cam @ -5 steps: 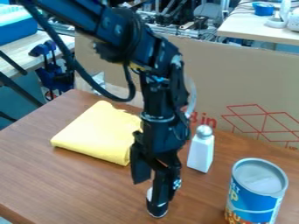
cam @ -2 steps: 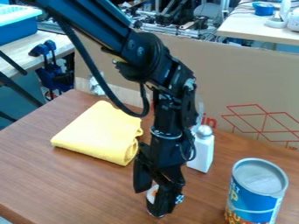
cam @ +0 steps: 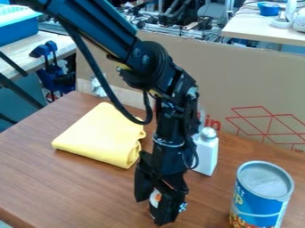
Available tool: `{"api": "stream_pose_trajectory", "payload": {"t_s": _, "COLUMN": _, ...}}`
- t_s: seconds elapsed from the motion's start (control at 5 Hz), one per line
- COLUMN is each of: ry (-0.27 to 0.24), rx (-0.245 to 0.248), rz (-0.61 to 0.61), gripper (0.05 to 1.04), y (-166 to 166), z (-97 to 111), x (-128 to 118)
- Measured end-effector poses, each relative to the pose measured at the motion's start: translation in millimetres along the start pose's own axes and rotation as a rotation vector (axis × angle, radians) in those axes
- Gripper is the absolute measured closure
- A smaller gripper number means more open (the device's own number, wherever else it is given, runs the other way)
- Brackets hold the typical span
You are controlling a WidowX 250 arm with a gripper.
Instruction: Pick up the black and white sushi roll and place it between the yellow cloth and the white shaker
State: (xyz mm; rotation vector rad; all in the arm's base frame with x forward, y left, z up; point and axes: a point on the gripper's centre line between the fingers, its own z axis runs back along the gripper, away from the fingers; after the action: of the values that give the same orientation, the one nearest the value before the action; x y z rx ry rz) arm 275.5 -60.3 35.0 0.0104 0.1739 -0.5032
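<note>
Gripper [cam: 152, 209], white object [cam: 155, 198] (perhaps held), yellow cloth [cam: 98, 133]

On table [cam: 59, 187]: cloth [cam: 98, 136], left | bottle [cam: 207, 156], right of cloth | can [cam: 259, 202], near right | cardboard [cam: 250, 75], far, behind all three

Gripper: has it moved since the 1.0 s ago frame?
Yes, slightly. The gripper has shifted down, closer to the table; the blue can sits where it did.
</note>
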Motion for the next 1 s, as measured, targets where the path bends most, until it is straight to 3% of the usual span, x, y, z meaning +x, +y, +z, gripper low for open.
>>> {"api": "stream_pose_trajectory", "payload": {"t_s": 0.2, "ry": -0.046, "rx": 0.018, "rz": 0.0, "gripper": 0.402, "y": 3, "z": 0, "x": 6}}
{"api": "stream_pose_trajectory", "payload": {"t_s": 0.4, "ry": -0.082, "rx": 0.015, "rz": 0.026, "gripper": 0.487, "y": 7, "z": 2, "x": 7}}
{"api": "stream_pose_trajectory", "payload": {"t_s": 0.6, "ry": -0.118, "rx": -0.022, "rz": 0.062, "gripper": 0.492, "y": 10, "z": 5, "x": 9}}
{"api": "stream_pose_trajectory", "payload": {"t_s": 0.8, "ry": -0.186, "rx": -0.017, "rz": 0.102, "gripper": 0.492, "y": 19, "z": 24, "x": 8}}
{"api": "stream_pose_trajectory", "payload": {"t_s": 1.0, "ry": -0.258, "rx": -0.003, "rz": 0.117, "gripper": 0.492, "y": 30, "z": 45, "x": 25}}
